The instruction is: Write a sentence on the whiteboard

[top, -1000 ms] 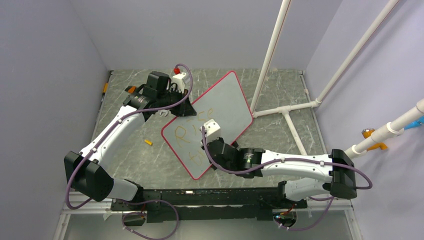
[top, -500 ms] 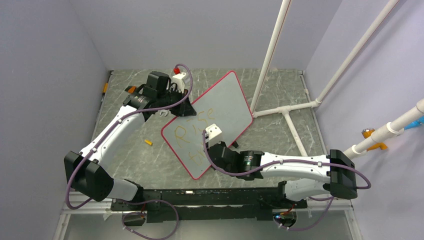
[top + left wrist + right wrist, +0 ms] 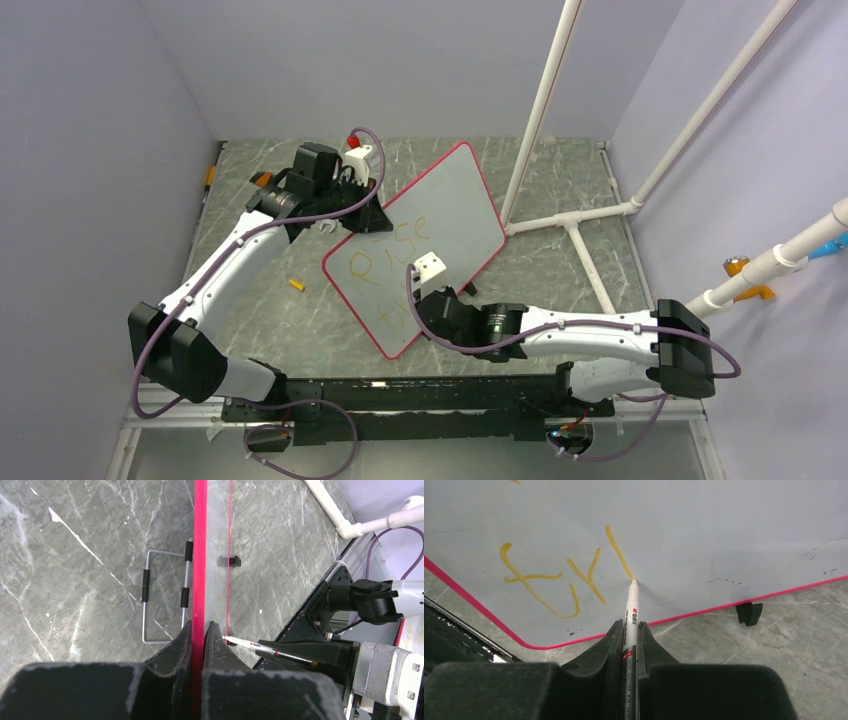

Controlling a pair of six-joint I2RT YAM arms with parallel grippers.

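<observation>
The whiteboard [image 3: 450, 205], pale with a red-pink rim, stands tilted on the table. My left gripper [image 3: 200, 625] is shut on its red rim [image 3: 200, 555] at the board's upper left edge [image 3: 372, 207]. The sentence [image 3: 386, 252] reads "Rise" in orange-yellow, with a lower line begun near the bottom corner. In the right wrist view that lower line [image 3: 549, 582] shows "tr" and a fresh slanted stroke. My right gripper [image 3: 630, 626] is shut on a white marker [image 3: 631, 607], whose tip touches the board at the stroke's lower end. The right gripper [image 3: 424, 292] hovers over the board's lower part.
An orange cap [image 3: 296, 284] lies on the table left of the board. A white pipe frame [image 3: 575, 215] stands at the right. A bent wire stand [image 3: 165, 602] and a black clip [image 3: 230, 560] sit by the board. A black foot [image 3: 749, 613] sticks out under its rim.
My right gripper has slid down toward the near edge with the marker on the board, which uncovers more of "Rise". The left arm and the board have stayed still.
</observation>
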